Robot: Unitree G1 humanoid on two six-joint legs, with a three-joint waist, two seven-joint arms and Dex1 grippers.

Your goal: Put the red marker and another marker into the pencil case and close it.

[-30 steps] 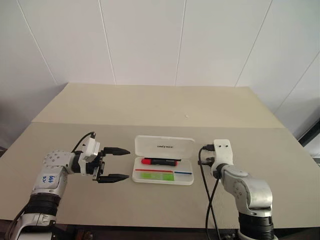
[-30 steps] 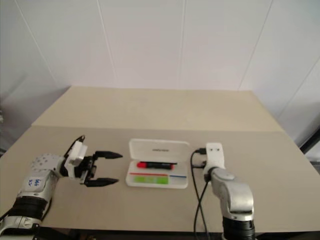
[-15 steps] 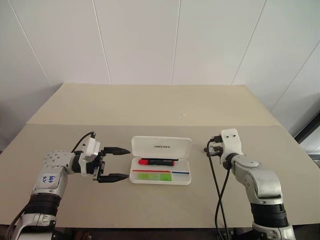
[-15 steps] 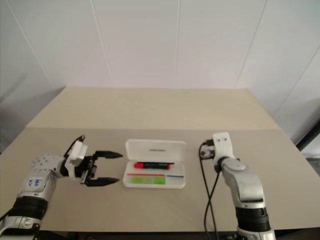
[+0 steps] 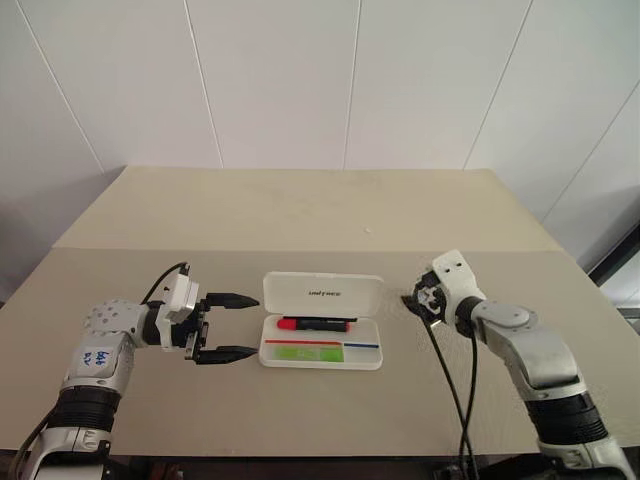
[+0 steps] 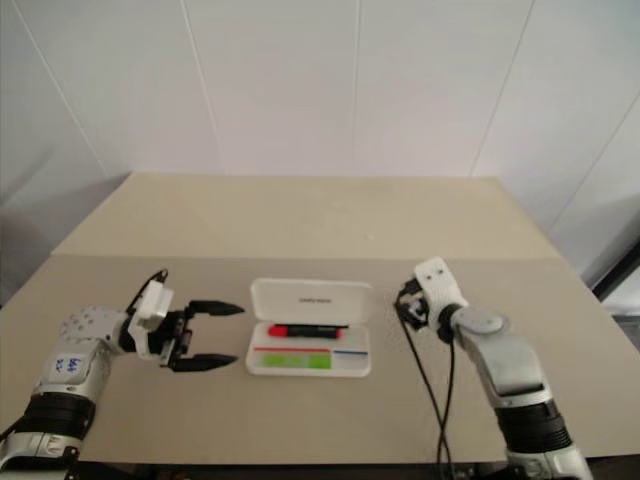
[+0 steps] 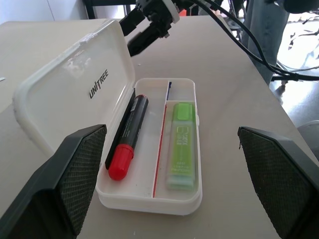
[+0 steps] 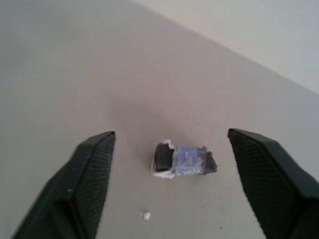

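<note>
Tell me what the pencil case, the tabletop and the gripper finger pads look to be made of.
Pencil case: glossy white hard plastic, judging by highlights on the raised lid and its moulded rounded corners.
Tabletop: matte beige, likely laminate or painted board; no grain or glare shows.
Left gripper's finger pads: black, finely cross-hatched, probably rubber or textured plastic.

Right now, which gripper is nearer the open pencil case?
Left. The left gripper sits open just off the end of the pencil case. The right gripper is open too, farther off past the opposite end.
</note>
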